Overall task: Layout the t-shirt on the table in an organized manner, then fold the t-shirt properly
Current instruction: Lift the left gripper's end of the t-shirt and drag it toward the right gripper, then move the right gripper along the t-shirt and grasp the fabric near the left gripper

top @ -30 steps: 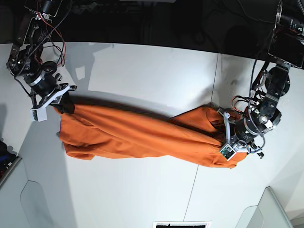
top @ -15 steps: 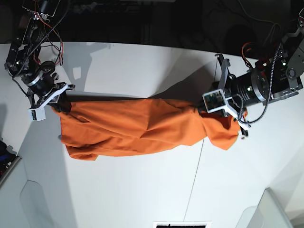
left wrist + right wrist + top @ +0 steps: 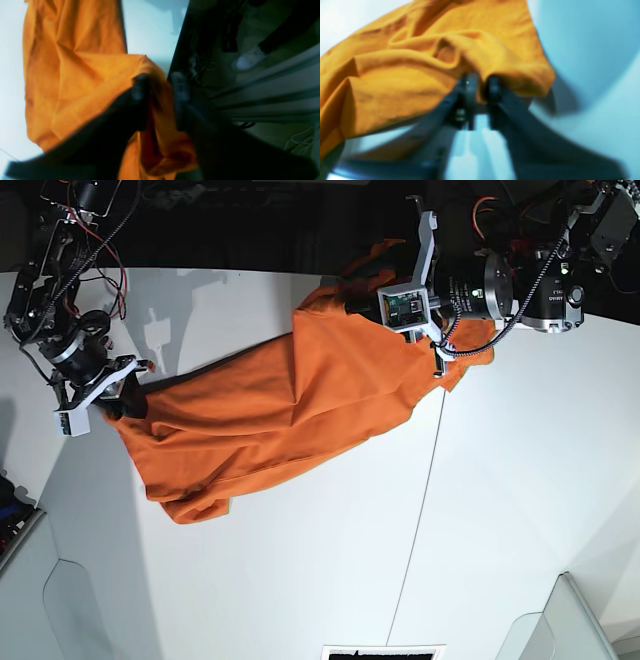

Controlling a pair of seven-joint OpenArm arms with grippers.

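The t-shirt [image 3: 270, 415] hung stretched in a diagonal band over the table [image 3: 300, 580], its low end pinched near the table's far-left side and its high end lifted toward the back edge. The left gripper [image 3: 157, 80] had its jaws narrowly parted with a fold of orange cloth between them, and the right gripper [image 3: 480, 80] likewise stood slightly apart with fabric bunched in the gap; whether either grip was firm I could not tell. The main risk looked to be cloth slipping from those loosened jaws, dropping the shirt in a twisted heap. The raised end also sat close to the table's rear edge, where it might slide off.
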